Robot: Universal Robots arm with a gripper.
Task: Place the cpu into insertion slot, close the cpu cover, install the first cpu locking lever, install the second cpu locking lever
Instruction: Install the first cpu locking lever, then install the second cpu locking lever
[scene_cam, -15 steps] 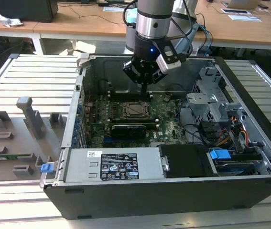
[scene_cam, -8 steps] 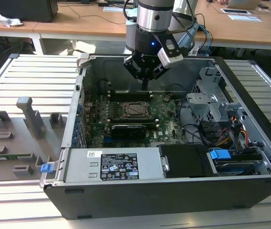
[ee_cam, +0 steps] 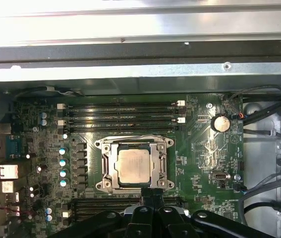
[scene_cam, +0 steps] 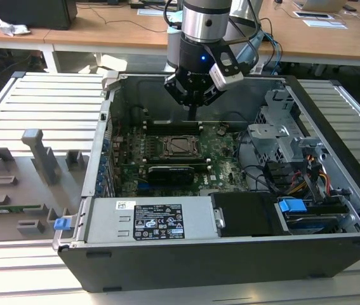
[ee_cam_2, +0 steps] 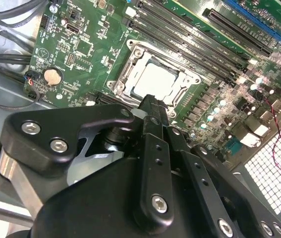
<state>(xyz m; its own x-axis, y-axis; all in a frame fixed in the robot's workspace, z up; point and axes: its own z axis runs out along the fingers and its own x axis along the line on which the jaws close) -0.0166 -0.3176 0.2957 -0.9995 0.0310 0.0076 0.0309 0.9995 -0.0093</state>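
One hand (ee_cam_2: 152, 101) hangs above the socket; we see its fingertips pressed together, pinching nothing. Beyond them in both wrist views, the chip (ee_cam: 134, 166) sits flat in the socket (ee_cam: 105, 184) on the green board (ee_cam: 204, 153), with the metal cover frame (ee_cam: 161, 166) lying closed around it. Farther off run the memory slots (ee_cam: 123, 115).
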